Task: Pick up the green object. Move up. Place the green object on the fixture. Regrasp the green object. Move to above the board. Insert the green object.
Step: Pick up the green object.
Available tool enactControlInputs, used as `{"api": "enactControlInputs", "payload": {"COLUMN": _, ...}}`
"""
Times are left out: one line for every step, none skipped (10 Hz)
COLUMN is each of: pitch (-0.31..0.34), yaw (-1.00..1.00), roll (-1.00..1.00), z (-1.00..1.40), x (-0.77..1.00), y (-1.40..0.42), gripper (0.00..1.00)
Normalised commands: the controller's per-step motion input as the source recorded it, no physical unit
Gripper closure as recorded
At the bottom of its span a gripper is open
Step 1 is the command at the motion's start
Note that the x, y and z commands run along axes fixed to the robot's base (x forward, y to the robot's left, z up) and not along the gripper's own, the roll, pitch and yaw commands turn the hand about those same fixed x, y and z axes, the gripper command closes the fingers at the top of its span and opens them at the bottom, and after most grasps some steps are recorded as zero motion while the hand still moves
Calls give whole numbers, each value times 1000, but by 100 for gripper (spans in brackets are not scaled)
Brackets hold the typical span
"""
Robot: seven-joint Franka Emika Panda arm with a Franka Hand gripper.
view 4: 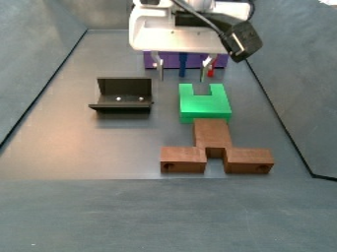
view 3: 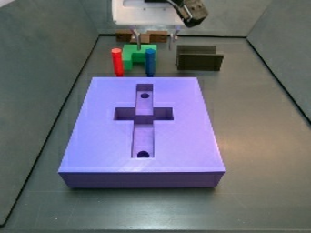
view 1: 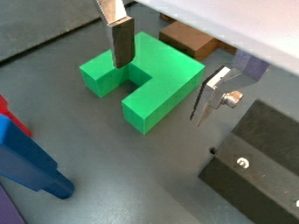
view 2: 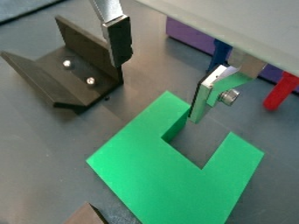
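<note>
Nearest the lens in a wrist view: silver fingers with dark pads, standing apart, one at the inner edge of an arm of the green object, its mate just off the outer side. Gripper open over that arm, clamped on nothing. Green object flat on the grey surface, notch facing the near side. Blue peg and a sliver of red peg close by; brown piece just behind the green; corner of the dark fixture at the edge.

In a wrist view from the opposite side: gripper spread wide, one finger above the notch of the green object. Fixture near, apart from the green.

In a side view: purple board foremost, cross recess and two round holes on top. Behind it red peg, blue peg, green object, fixture.

In a side view: brown piece nearest, green object just behind, fixture beside, gripper above.
</note>
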Motion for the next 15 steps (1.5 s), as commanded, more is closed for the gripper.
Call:
{"api": "enactControlInputs", "payload": {"pitch": 11, "yaw": 0, "roll": 14, "z": -437, "x": 74, "y": 0, "gripper": 0}}
{"api": "enactControlInputs", "payload": {"pitch": 43, "yaw": 0, "roll": 57, "z": -446, "x": 69, "y": 0, "gripper": 0}}
{"api": "enactControlInputs", "payload": {"pitch": 49, "yaw": 0, "roll": 59, "z": -394, "x": 3, "y": 0, "gripper": 0}}
{"api": "enactControlInputs", "payload": {"pitch": 39, "yaw": 0, "roll": 40, "z": -311, "x": 0, "y": 0, "gripper": 0}}
{"api": "enactControlInputs", "payload": {"pitch": 23, "yaw": 0, "roll": 11, "z": -237, "x": 0, "y": -14, "gripper": 0}}
{"api": "enactControlInputs", "payload": {"pitch": 20, "yaw": 0, "roll": 0, "z": -77, "x": 0, "y": -151, "gripper": 0}}
{"api": "enactControlInputs", "payload": {"pitch": 13, "yaw": 0, "roll": 0, "z": 0, "x": 0, "y": -209, "gripper": 0}}
{"api": "enactControlInputs", "payload": {"pitch": 20, "yaw": 0, "roll": 0, "z": -140, "x": 0, "y": -80, "gripper": 0}}
{"api": "enactControlInputs", "payload": {"pitch": 19, "yaw": -17, "roll": 0, "z": -246, "x": 0, "y": 0, "gripper": 0}}
{"api": "enactControlInputs", "payload": {"pitch": 20, "yaw": -51, "roll": 0, "z": -217, "x": 0, "y": 57, "gripper": 0}}
{"api": "enactControlInputs", "payload": {"pitch": 19, "yaw": -43, "roll": 0, "z": -169, "x": 0, "y": 23, "gripper": 0}}
{"api": "enactControlInputs", "payload": {"pitch": 27, "yaw": -29, "roll": 0, "z": -86, "x": 0, "y": 3, "gripper": 0}}
{"api": "enactControlInputs", "payload": {"pitch": 23, "yaw": -23, "roll": 0, "z": -14, "x": 0, "y": 34, "gripper": 0}}
{"api": "enactControlInputs", "payload": {"pitch": 0, "yaw": 0, "roll": 0, "z": 0, "x": 0, "y": 0, "gripper": 0}}
{"api": "enactControlInputs", "payload": {"pitch": 0, "yaw": 0, "roll": 0, "z": 0, "x": 0, "y": 0, "gripper": 100}}
